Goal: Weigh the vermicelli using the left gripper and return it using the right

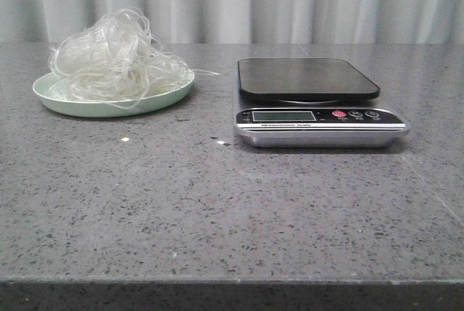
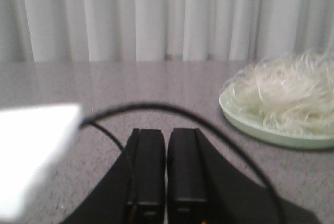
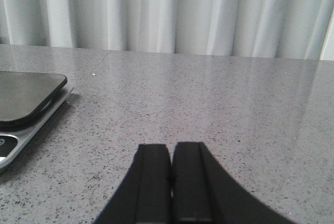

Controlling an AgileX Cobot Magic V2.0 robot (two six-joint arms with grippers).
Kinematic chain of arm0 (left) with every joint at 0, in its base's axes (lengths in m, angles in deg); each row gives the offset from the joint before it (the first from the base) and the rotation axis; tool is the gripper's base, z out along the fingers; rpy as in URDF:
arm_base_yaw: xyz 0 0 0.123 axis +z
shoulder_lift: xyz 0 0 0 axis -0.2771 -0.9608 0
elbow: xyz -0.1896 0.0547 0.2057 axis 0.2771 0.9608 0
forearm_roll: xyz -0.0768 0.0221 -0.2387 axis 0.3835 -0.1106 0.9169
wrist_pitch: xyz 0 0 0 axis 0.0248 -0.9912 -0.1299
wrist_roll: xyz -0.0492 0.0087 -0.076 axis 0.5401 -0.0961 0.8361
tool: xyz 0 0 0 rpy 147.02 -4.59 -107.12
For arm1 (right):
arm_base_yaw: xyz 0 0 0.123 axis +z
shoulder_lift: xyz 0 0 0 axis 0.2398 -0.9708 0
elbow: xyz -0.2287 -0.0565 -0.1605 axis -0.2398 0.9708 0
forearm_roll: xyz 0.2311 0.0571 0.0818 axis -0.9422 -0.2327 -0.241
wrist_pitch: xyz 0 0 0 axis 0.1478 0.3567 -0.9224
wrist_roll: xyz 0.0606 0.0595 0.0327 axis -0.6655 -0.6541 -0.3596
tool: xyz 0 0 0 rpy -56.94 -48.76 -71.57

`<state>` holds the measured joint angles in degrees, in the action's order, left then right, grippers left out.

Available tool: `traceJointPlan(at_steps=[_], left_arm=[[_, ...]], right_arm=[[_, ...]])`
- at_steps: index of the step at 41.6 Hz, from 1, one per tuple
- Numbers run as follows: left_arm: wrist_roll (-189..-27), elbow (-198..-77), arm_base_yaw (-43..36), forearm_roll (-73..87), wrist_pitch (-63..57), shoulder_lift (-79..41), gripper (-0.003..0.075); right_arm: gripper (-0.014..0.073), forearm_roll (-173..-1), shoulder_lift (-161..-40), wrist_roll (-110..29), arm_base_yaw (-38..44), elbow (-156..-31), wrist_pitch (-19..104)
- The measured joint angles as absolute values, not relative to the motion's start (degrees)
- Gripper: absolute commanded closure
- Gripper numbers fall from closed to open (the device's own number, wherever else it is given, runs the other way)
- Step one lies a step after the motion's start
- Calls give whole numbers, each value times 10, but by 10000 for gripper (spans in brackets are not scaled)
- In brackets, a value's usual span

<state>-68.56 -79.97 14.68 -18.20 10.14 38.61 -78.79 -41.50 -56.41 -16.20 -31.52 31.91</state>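
Both my hands, left hand and right hand, clenched empty; whitish tangled glass-noodle vermicelli heaped on pale green round plate, beside black-topped silver kitchen scale.

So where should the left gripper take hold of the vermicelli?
Probably at the raised crown of the vermicelli, coming straight down from above. The tangle mounds highest there, clear of the plate rim, so the closed left gripper would need to open first.

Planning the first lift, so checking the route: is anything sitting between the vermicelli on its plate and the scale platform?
Nothing visible. The vermicelli lies on the green plate, left of the scale, and only bare tabletop lies between them. The platform is bare too.
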Motion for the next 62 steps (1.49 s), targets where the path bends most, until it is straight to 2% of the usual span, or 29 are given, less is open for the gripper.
traceJointPlan(at_steps=[6,10,20,35,41,47,50,54,62], left_arm=[[-686,-800,147,-174,227,386,583],[-686,-817,147,-174,266,386,583],[-686,-1003,147,-173,133,341,583],[-686,-1206,147,-169,-35,64,575],[-686,-1275,147,-164,-102,-38,460],[-687,-1349,147,-160,-168,-132,255],[-708,-1384,147,-145,-200,-167,186],[-751,-1428,147,-92,-235,-210,155],[-853,-1496,147,58,-288,-293,153]], right_arm=[[442,-788,-415,-564,-162,-315,319],[442,-788,-415,-564,-162,-315,319],[442,-788,-415,-564,-162,-315,319],[442,-788,-415,-564,-162,-315,319],[442,-788,-415,-564,-162,-315,319],[442,-788,-415,-564,-162,-315,319],[442,-788,-415,-564,-162,-315,319],[442,-788,-415,-564,-162,-315,319],[442,-788,-415,-564,-162,-315,319]])
